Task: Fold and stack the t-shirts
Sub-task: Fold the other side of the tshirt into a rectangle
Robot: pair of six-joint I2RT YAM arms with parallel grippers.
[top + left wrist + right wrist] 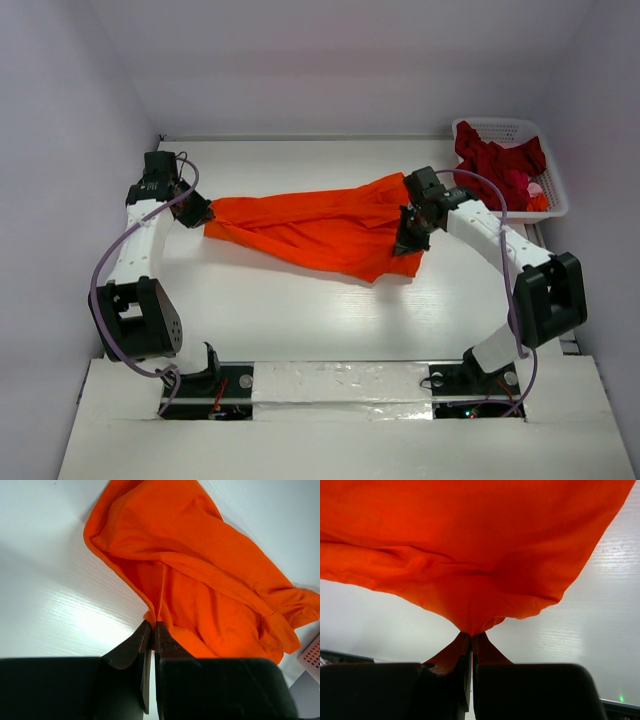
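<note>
Item: orange shirt (320, 230), middle of table (280, 310), stretched left to right | my left gripper (152, 626) clamps its left end, my right gripper (471, 636) its right end | risk: thin pinches may slip if I pull apart; bunched cloth may fold crooked | red shirts (495, 160) in basket (548, 195), far right

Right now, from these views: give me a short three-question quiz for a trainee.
1. True or false: the left gripper and the right gripper are each shut on the orange shirt.
2. Where are the dark red shirts? A: in the white basket. B: hanging from the left gripper. C: folded in a stack at the near edge.
3. Which gripper holds the shirt end nearer the basket?
Key: 1 true. 2 A. 3 the right gripper.
</note>
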